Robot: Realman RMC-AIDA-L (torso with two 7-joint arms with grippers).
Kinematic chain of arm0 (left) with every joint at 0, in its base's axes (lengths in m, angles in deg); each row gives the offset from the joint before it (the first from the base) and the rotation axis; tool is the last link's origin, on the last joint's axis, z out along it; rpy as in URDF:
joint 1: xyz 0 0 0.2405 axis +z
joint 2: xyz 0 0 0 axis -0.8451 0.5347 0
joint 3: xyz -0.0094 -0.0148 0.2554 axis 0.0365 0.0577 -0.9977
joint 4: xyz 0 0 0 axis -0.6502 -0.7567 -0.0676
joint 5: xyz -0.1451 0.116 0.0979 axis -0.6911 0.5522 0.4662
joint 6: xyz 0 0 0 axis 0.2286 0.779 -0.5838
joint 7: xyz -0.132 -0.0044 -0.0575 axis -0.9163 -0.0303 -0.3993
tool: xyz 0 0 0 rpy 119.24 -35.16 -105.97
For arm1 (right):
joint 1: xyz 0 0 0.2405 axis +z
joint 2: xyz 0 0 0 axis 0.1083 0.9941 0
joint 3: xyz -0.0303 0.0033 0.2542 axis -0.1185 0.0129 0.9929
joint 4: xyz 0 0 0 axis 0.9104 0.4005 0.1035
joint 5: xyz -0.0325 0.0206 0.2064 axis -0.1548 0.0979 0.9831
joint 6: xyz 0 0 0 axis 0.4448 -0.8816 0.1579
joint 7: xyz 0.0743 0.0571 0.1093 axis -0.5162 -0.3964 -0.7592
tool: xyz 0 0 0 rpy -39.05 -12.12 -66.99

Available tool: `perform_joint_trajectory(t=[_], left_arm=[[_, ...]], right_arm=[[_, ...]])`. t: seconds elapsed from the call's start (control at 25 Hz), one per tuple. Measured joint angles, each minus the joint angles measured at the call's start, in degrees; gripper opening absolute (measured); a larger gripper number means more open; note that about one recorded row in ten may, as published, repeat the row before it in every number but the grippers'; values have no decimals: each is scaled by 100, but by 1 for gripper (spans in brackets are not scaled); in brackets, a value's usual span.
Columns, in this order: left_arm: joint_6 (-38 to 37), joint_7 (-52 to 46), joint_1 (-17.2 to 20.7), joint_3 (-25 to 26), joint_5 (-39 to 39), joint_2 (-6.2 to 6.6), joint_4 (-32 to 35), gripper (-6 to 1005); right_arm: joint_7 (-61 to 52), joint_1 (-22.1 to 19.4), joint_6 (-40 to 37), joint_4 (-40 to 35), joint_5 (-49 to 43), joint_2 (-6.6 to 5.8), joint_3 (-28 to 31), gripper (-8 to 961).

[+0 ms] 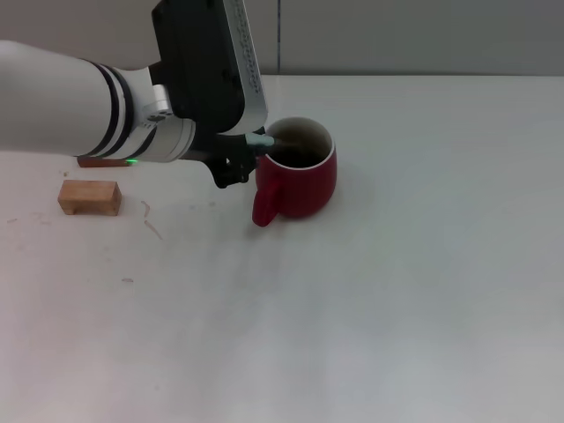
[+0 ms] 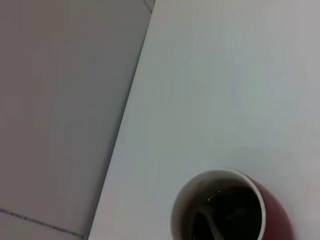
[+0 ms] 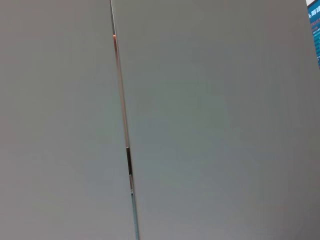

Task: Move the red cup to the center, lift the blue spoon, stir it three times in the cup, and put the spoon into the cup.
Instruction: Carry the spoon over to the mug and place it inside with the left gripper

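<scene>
Left hand (image 1: 249, 155) grips the slim pale-blue-handled spoon (image 1: 261, 140), its bowl dipped inside the rounded dark red ceramic cup (image 1: 302, 181) mid-worktop.

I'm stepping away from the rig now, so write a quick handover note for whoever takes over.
Left gripper: at the red cup's rim, shut on the blue spoon, whose bowl is down inside the cup.
Right gripper: out of sight; its wrist camera faces a blank wall.
Cup stands upright mid-table, handle toward the robot. A tan wooden block lies off to the left.
Done: cup placed, spoon lifted and in the cup.
Left: stir count unknown; finish stirring, release the spoon into the cup.
</scene>
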Motion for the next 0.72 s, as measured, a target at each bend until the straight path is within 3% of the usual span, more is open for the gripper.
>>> perform_joint_trajectory(t=[0.24,0.72], left_arm=[[-34,0,-131,-188,-6,-14,51,184],[134,10,254,-127,106,20,-240,185]], right_arm=[[0,-3,-16,13,0,0,0,835],[0,36,12,8,1,0,-72,835]])
